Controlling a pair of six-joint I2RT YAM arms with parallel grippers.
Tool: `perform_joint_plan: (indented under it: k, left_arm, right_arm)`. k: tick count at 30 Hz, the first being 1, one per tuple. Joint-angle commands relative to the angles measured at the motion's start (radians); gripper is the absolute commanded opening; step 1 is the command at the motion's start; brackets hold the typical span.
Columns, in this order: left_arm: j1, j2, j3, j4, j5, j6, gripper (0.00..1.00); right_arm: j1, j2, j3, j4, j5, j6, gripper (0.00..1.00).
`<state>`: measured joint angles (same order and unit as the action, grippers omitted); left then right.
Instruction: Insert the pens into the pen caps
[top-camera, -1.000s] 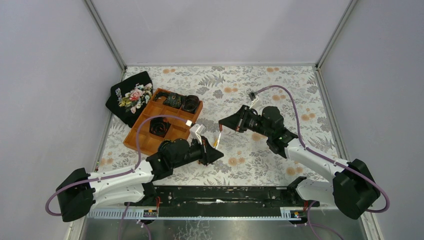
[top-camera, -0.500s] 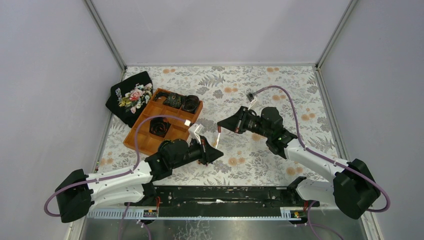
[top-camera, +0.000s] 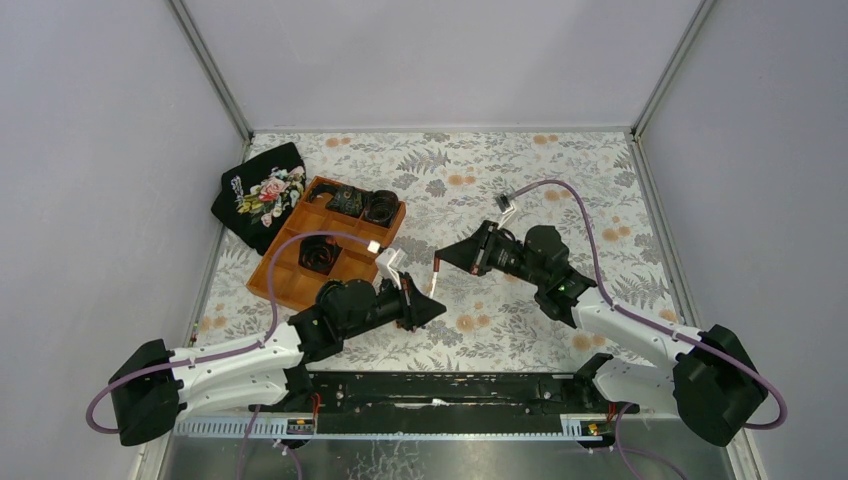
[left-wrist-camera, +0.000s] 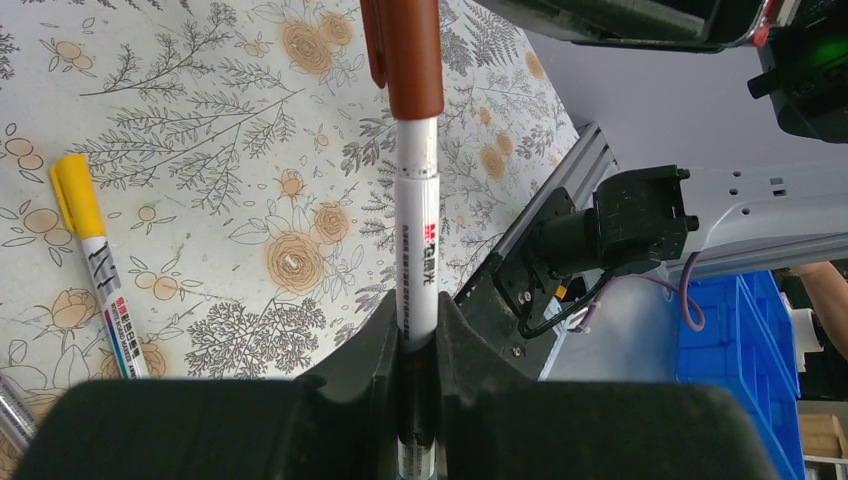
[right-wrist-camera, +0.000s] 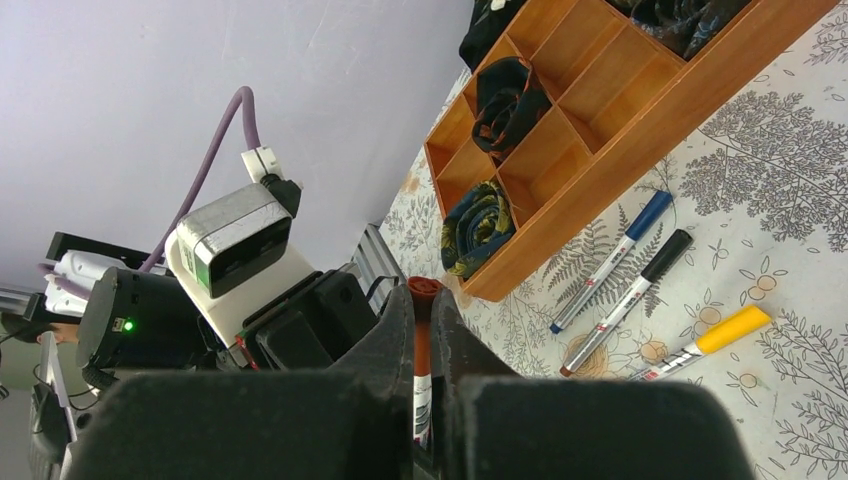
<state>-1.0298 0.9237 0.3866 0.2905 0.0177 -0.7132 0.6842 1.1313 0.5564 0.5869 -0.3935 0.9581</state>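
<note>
A white-barrelled pen (left-wrist-camera: 417, 250) stands between my two grippers with a red-brown pen cap (left-wrist-camera: 415, 60) on its far end. My left gripper (left-wrist-camera: 418, 315) is shut on the barrel. My right gripper (right-wrist-camera: 421, 300) is shut on the red cap (right-wrist-camera: 422, 288). In the top view the pen (top-camera: 435, 277) bridges the left gripper (top-camera: 438, 308) and the right gripper (top-camera: 441, 256) above the table's middle. Three capped pens lie by the tray: blue (right-wrist-camera: 618, 258), black (right-wrist-camera: 632, 298) and yellow (right-wrist-camera: 712, 338). The yellow-capped pen (left-wrist-camera: 92, 255) also shows in the left wrist view.
An orange wooden divider tray (top-camera: 290, 275) with rolled dark items stands at the left. A black floral pouch (top-camera: 262, 195) lies behind it. A black rail (top-camera: 440, 390) runs along the near edge, and grey walls close in the flowered table.
The right arm has shifted slightly left and nearer, and the left gripper has barely moved. Both stay shut on the same pen.
</note>
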Motion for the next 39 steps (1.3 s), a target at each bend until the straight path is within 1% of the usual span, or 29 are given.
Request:
perform_joint_plan:
  k: [1, 3, 4, 7, 8, 9, 11, 14, 18, 19, 21, 22, 24, 25, 27, 28, 30, 31, 39]
  left_arm:
    - [0.004, -0.003, 0.037, 0.055, -0.053, 0.009, 0.00]
    - [0.004, -0.005, 0.039, 0.053, -0.053, 0.011, 0.00]
    - [0.004, -0.009, 0.039, 0.054, -0.053, 0.011, 0.00]
    - [0.004, -0.016, 0.038, 0.052, -0.053, 0.017, 0.00]
    - [0.004, -0.017, 0.038, 0.050, -0.051, 0.018, 0.00]
    - [0.004, -0.021, 0.037, 0.048, -0.051, 0.020, 0.00]
    - [0.004, -0.028, 0.036, 0.044, -0.050, 0.021, 0.00]
    - [0.004, -0.038, 0.029, 0.044, -0.049, 0.021, 0.00]
    - [0.004, -0.045, 0.031, 0.039, -0.042, 0.026, 0.00]
    - [0.004, -0.047, 0.031, 0.037, -0.040, 0.026, 0.00]
    - [0.004, -0.049, 0.031, 0.034, -0.038, 0.026, 0.00]
    - [0.004, -0.050, 0.031, 0.033, -0.038, 0.026, 0.00]
    - [0.004, -0.055, 0.032, 0.031, -0.037, 0.027, 0.00]
    - [0.004, -0.056, 0.033, 0.029, -0.036, 0.028, 0.00]
    - [0.004, -0.061, 0.034, 0.030, -0.041, 0.027, 0.00]
    - [0.004, -0.062, 0.035, 0.034, -0.042, 0.027, 0.00]
    - [0.004, -0.061, 0.043, 0.037, -0.055, 0.032, 0.00]
    - [0.004, -0.059, 0.050, 0.039, -0.063, 0.037, 0.00]
    - [0.008, -0.016, 0.143, 0.036, -0.125, 0.096, 0.00]
  right_arm:
    - [0.041, -0.006, -0.004, 0.023, -0.136, -0.030, 0.00]
    - [0.041, 0.003, 0.011, -0.010, -0.174, -0.058, 0.00]
    - [0.041, 0.005, 0.018, -0.037, -0.179, -0.069, 0.03]
    - [0.041, 0.005, 0.018, -0.027, -0.155, -0.055, 0.33]
    - [0.040, 0.006, 0.024, -0.025, -0.147, -0.055, 0.41]
    - [0.041, 0.010, 0.035, -0.025, -0.141, -0.056, 0.48]
    - [0.041, 0.022, 0.062, -0.016, -0.128, -0.054, 0.57]
    - [0.041, 0.041, 0.102, 0.000, -0.104, -0.051, 0.65]
    - [0.040, 0.062, 0.141, 0.002, -0.074, -0.059, 0.66]
    - [0.041, 0.067, 0.153, -0.003, -0.073, -0.060, 0.66]
    - [0.040, 0.084, 0.180, -0.023, -0.075, -0.070, 0.62]
    - [0.041, 0.092, 0.192, -0.036, -0.074, -0.078, 0.59]
    - [0.040, 0.103, 0.206, -0.053, -0.077, -0.089, 0.50]
    - [0.041, 0.106, 0.209, -0.061, -0.079, -0.095, 0.42]
    - [0.041, 0.109, 0.210, -0.080, -0.088, -0.105, 0.21]
    - [0.040, 0.109, 0.207, -0.090, -0.096, -0.109, 0.12]
    - [0.040, 0.107, 0.194, -0.102, -0.118, -0.109, 0.03]
    - [0.040, 0.105, 0.180, -0.105, -0.128, -0.108, 0.00]
    - [0.054, 0.063, 0.074, -0.115, -0.162, -0.059, 0.00]
